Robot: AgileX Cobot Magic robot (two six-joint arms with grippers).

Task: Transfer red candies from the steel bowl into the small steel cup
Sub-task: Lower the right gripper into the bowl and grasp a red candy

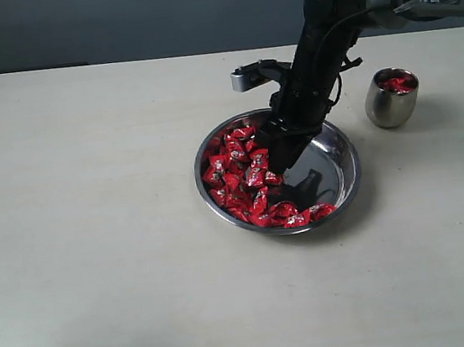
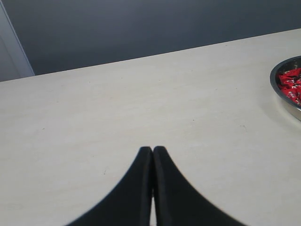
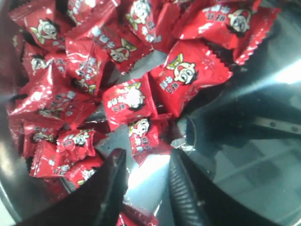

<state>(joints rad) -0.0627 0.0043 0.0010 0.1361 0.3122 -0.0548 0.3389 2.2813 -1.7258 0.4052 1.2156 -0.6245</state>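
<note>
- Black fingers (image 3: 113, 188) of the right end effector (image 3: 146, 162) stand parted inside the steel bowl (image 3: 244, 160), with bare steel showing in the gap. They clamp nothing.
- One of the red candies (image 3: 129, 101) lies just ahead of the tips, at the edge of the heap.
- From outside, the candies (image 1: 236, 169) crowd the bowl's (image 1: 339, 169) left half and near rim, while its right half is bare.
- The right end effector (image 1: 277, 164) dips into the bowl's middle, beside the heap.
- The small steel cup (image 1: 391, 105) stands on the bench (image 1: 96, 241) right of the bowl and apart from it, with red candies inside.
- The left end effector (image 2: 153, 149) hangs above bare bench away from the bowl (image 2: 283, 96), its fingers pressed together and empty.
</note>
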